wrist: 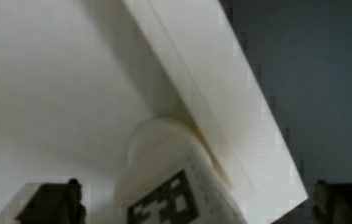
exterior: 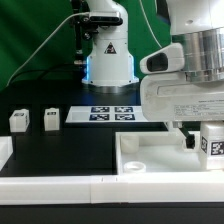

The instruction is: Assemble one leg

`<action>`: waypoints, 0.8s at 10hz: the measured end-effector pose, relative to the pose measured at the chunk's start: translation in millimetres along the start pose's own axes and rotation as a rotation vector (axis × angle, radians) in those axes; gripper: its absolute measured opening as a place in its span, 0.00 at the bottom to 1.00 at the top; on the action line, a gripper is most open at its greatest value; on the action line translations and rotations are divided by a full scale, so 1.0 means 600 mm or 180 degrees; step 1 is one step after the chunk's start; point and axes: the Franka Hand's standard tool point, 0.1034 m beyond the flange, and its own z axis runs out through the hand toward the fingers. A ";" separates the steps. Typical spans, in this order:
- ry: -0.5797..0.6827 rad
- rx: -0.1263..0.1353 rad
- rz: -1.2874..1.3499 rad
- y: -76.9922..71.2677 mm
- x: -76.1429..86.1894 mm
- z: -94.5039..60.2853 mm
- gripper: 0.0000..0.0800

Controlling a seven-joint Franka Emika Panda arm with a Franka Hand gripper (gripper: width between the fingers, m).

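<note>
Two loose legs (exterior: 19,120) (exterior: 50,120) stand apart on the exterior view's left, open table around them. On the right, the tray's rim (exterior: 150,143) hems in the gripper (exterior: 203,146) and its leg (exterior: 212,140), with the marker board (exterior: 110,114) farther back.

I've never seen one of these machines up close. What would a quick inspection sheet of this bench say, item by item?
Surface: black table, mostly bare.
Job's things: one leg under the gripper at the white tray-like piece; two more legs stand apart on the exterior view's left.
Clutter: nothing seen.
Grippers: hard against the leg; the fingers are open and do not clamp it.
Cables: two white cables and a black one against the backdrop.
Surroundings: marker board lying flat; robot base behind; green backdrop.
</note>
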 end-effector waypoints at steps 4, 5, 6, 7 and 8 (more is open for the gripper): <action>0.0116 -0.0294 -0.1885 -0.026 0.001 -0.008 0.81; 0.0112 -0.0294 -0.1917 -0.022 0.003 -0.008 0.81; 0.0116 -0.0288 -0.1794 -0.023 0.003 -0.007 0.81; 0.0115 -0.0288 -0.1793 -0.022 0.003 -0.007 0.66; 0.0127 -0.0291 -0.1620 -0.019 0.006 -0.008 0.46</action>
